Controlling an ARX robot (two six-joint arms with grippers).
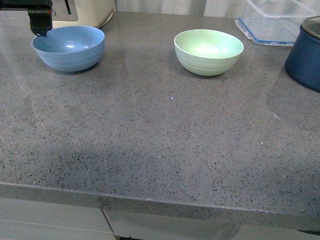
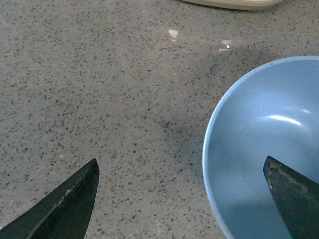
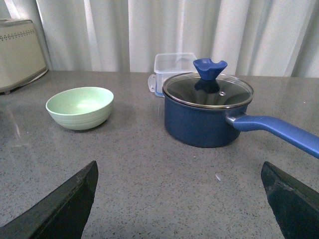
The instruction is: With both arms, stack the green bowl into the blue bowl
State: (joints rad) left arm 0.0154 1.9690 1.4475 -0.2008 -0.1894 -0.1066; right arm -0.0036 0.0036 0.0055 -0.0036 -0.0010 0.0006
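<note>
The light blue bowl (image 1: 69,47) stands upright at the far left of the grey counter. My left gripper (image 1: 40,26) hovers over its far-left rim, open. In the left wrist view the blue bowl's (image 2: 259,149) rim runs between the two fingers of the left gripper (image 2: 182,172), one finger over the bowl's inside and one over the counter. The pale green bowl (image 1: 208,51) stands upright and empty at the back centre, well apart from the blue one. In the right wrist view the green bowl (image 3: 79,107) lies far ahead of my open right gripper (image 3: 179,174), which holds nothing.
A dark navy pot (image 1: 306,55) with a glass lid (image 3: 208,89) and long blue handle (image 3: 279,130) stands at the right edge. Behind it sits a clear plastic container (image 1: 270,27). A cream appliance (image 1: 85,12) is at the back left, behind the blue bowl.
</note>
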